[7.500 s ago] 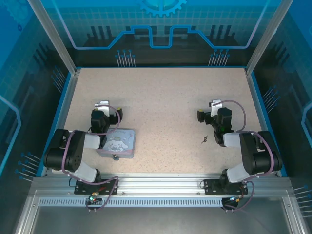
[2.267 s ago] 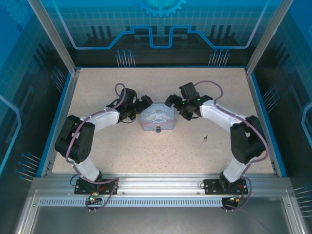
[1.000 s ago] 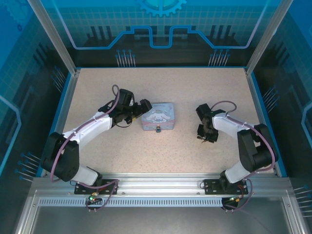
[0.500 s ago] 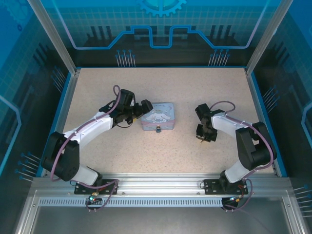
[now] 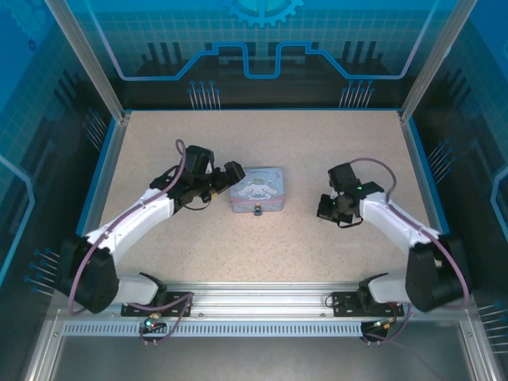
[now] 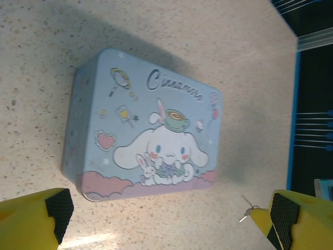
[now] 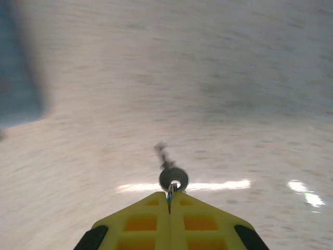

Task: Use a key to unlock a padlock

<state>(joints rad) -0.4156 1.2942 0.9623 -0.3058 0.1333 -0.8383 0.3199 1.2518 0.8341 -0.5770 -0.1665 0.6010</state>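
pinching the key (image 7: 167, 177) by its ring, right jaws pressed together.

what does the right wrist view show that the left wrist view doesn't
Right wrist but not left wrist: both fingers of the right gripper, shut, over a blurred surface. Left wrist but not right wrist: the cartoon character on the pale tin's lid, and the left gripper open, its fingers wide apart below the tin. Both: the key at the right gripper's fingertips, the pale tin (only a blurred edge of it in the right wrist view), the speckled tabletop and yellow finger bodies at the bottom edge.
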